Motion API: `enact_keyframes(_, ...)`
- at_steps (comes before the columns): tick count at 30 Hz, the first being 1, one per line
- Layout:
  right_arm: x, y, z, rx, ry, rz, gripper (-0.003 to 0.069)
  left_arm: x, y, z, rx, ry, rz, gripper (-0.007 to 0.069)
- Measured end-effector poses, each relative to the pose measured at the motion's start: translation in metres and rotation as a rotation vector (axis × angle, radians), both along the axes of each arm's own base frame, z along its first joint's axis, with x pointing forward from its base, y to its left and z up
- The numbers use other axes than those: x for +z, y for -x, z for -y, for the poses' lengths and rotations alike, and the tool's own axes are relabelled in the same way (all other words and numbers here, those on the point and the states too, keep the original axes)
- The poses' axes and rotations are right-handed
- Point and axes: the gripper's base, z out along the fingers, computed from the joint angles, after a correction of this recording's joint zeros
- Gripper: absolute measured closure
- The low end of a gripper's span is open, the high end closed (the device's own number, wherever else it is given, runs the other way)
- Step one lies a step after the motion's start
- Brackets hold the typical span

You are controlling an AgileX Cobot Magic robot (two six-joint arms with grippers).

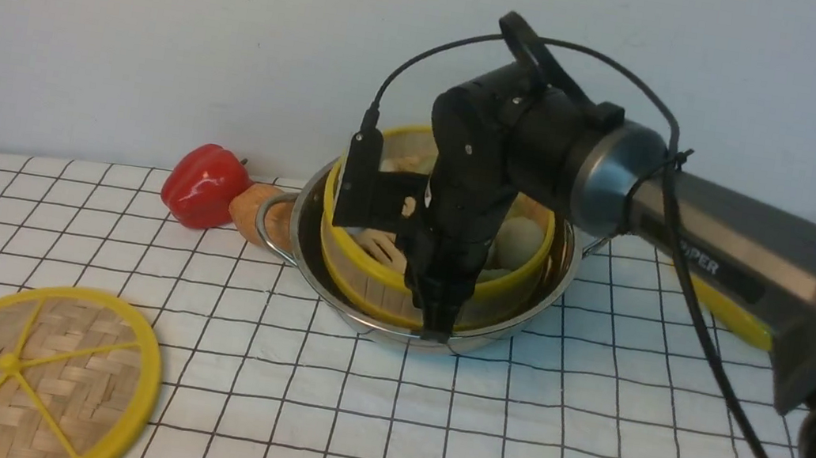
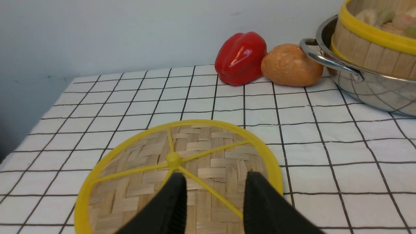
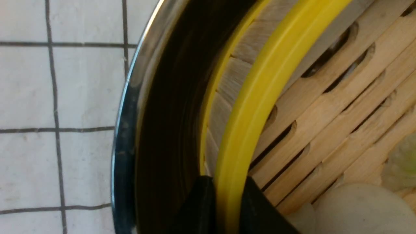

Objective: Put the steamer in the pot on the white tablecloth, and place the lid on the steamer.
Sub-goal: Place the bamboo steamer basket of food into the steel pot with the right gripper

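The steamer (image 1: pixel 369 281), a bamboo basket with a yellow rim and pale food inside, rests in the steel pot (image 1: pixel 523 317) on the white tablecloth (image 1: pixel 585 446) and looks slightly tilted. My right gripper (image 1: pixel 435 322) reaches down from above and is shut on the steamer's near rim. In the right wrist view its fingers (image 3: pixel 201 198) clamp the yellow rim of the steamer (image 3: pixel 260 91), just inside the wall of the pot (image 3: pixel 126 130). The lid (image 1: pixel 28 375) lies flat at the front left. My left gripper (image 2: pixel 214 182) hovers part open in front of the lid (image 2: pixel 201 152), holding nothing.
A red bell pepper (image 1: pixel 203 184) and a brown roundish lump (image 1: pixel 255 211) sit by the pot's left handle (image 1: pixel 268 229), close to the back wall. A yellow object (image 1: pixel 731 314) shows behind the right arm. The cloth's left edge (image 2: pixel 48 107) drops off near the lid.
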Motion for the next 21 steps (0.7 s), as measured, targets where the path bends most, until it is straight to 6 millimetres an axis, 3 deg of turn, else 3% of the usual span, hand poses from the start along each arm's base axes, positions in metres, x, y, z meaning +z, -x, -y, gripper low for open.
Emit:
enact_keyframes(4, -0.0108, -0.0011, -0.0012, 0.008, 0.028, -0.007, 0.0571, 0.0000, 0.0000, 0.0000, 0.000, 0.000, 0.000, 0.0382)
enact_keyframes(9, -0.0097, -0.0002, -0.0023, 0.006, 0.016, -0.019, 0.0557, 0.0000, 0.0000, 0.0000, 0.000, 0.000, 0.000, 0.0382)
enact_keyframes(12, -0.0093, 0.0010, -0.0030, 0.008, 0.008, -0.034, 0.0445, 0.0000, 0.0000, 0.0000, 0.000, 0.000, 0.000, 0.0382)
enact_keyframes(13, -0.0093, 0.0011, -0.0032, 0.007, 0.006, -0.035, 0.0445, 0.0000, 0.0000, 0.0000, 0.000, 0.000, 0.000, 0.0382)
enact_keyframes(17, -0.0072, 0.0004, -0.0040, 0.025, 0.000, -0.021, 0.0249, 0.0000, 0.0000, 0.0000, 0.000, 0.000, 0.000, 0.0382)
enact_keyframes(21, -0.0022, -0.0003, -0.0040, 0.029, -0.008, -0.001, 0.0172, 0.0000, 0.0000, 0.0000, 0.000, 0.000, 0.000, 0.0382)
